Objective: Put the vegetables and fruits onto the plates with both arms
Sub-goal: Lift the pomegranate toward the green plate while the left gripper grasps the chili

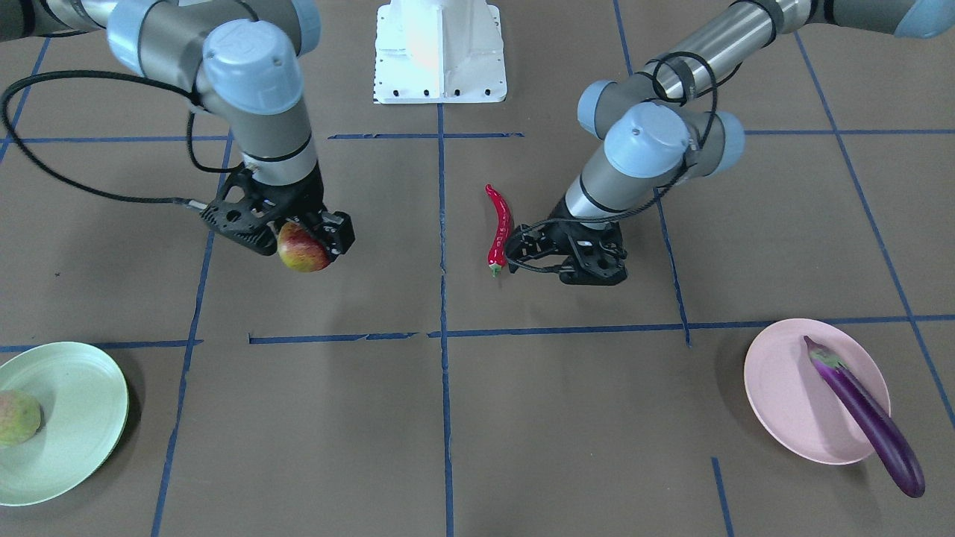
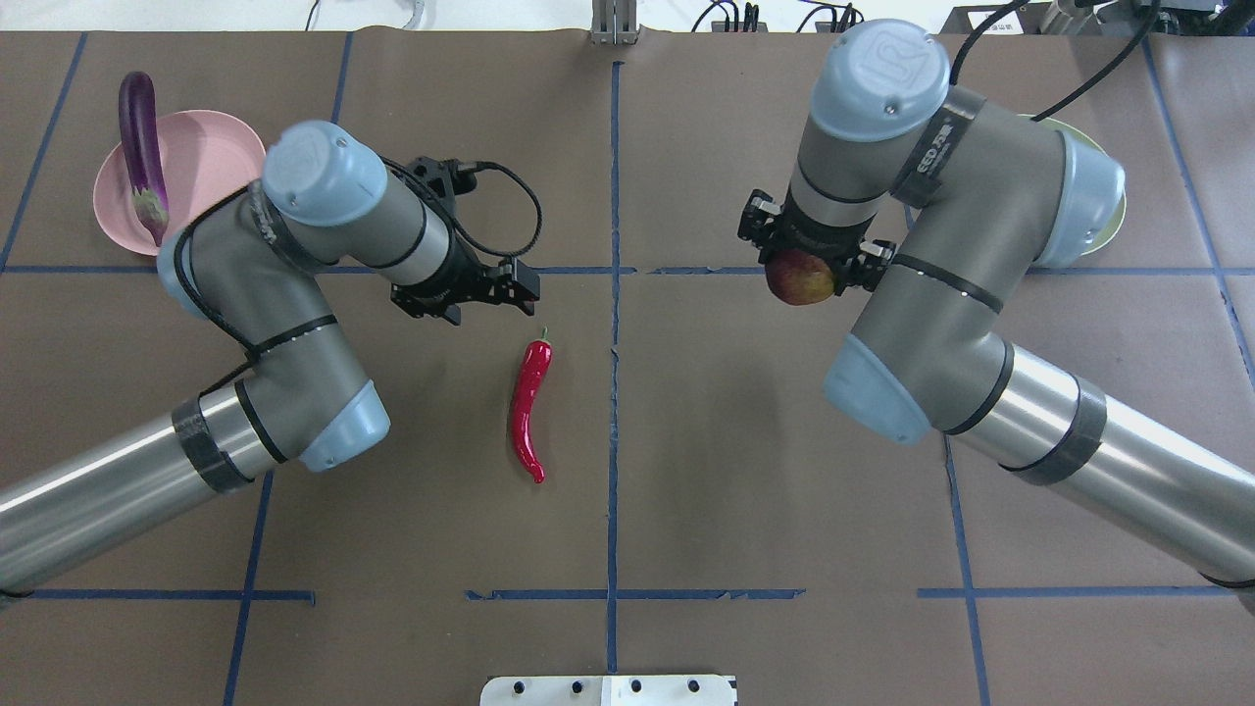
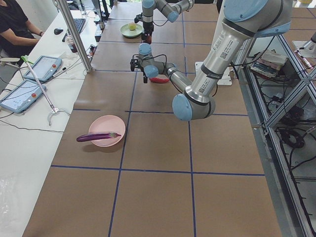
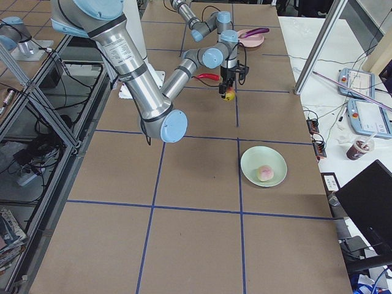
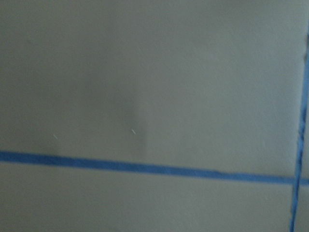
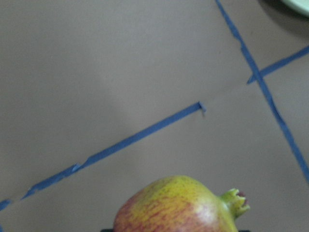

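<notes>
My right gripper [image 1: 306,242] is shut on the red and yellow-green fruit [image 1: 302,250] and holds it above the table; the fruit also fills the bottom of the right wrist view [image 6: 181,205]. The pale green fruit [image 1: 16,418] lies on the green plate [image 1: 78,403]. My left gripper [image 1: 513,252] looks open and empty, low beside the stem end of the red chili pepper [image 1: 498,224], which lies on the table. The purple eggplant [image 1: 865,414] lies across the pink plate [image 1: 787,395], with its tip over the rim.
The white base block [image 1: 440,52] stands at the robot's side of the table. Blue tape lines [image 1: 444,335] cross the brown table. A side desk with tablets [image 3: 34,69] and a seated person [image 3: 15,24] is beyond the table's far edge.
</notes>
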Tool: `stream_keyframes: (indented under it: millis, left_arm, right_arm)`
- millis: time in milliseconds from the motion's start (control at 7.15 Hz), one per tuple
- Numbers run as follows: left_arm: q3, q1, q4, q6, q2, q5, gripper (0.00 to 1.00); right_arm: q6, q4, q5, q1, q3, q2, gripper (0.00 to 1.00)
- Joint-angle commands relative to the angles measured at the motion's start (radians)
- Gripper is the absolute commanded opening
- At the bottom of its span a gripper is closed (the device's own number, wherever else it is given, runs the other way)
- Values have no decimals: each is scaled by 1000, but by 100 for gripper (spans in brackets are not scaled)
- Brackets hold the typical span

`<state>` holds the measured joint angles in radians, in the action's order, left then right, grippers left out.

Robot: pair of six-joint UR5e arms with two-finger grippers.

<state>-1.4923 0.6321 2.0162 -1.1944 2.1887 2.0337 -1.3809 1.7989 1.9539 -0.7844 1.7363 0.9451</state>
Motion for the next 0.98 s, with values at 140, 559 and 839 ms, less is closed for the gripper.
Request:
stream_keyframes:
  millis: [140, 559, 839]
  left_arm:
    - [-3, -83, -14, 169, 0, -93, 75]
    - [-3, -92, -19, 170, 2, -119, 2]
    - [-49, -83, -54, 170, 13, -119, 0]
  right_arm:
    - [323, -3, 23, -174, -136, 14, 0]
    - [579, -27, 26, -298, -271, 32, 0]
    - [638, -201, 26, -331, -454, 38, 0]
